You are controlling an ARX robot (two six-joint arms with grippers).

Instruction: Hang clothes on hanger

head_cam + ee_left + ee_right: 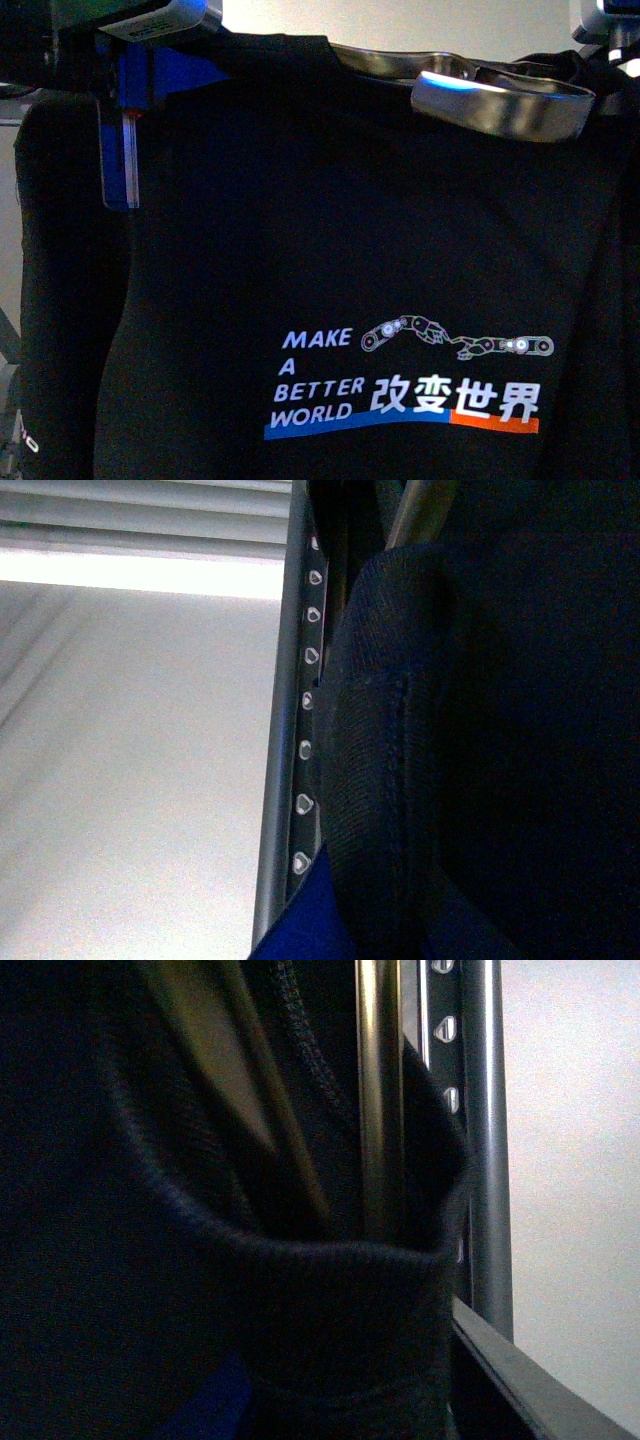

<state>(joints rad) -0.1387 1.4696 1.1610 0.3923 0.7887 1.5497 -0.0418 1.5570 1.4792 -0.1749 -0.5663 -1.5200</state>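
The clothes (400, 250), a black T-shirt printed "MAKE A BETTER WORLD", hang spread out and fill the front view. Its sleeve with a small white logo (27, 440) hangs at the left. My left gripper (128, 130), with blue fingers, is shut on the shirt's top left; my right gripper (610, 30) is shut on its top right. In the left wrist view the shirt fabric (450, 730) lies against the rack's rail (305, 700) with heart-shaped holes, beside a blue finger (300, 930). In the right wrist view the fabric (200, 1260) bunches beside the rail (447, 1030).
A shiny metal hooked clothes hanger (500, 95) sits in the shirt's collar; its bar (380, 1110) also shows in the right wrist view. A grey rack tube (490, 1160) runs beside the rail. A pale wall lies behind. The rack is hidden in the front view.
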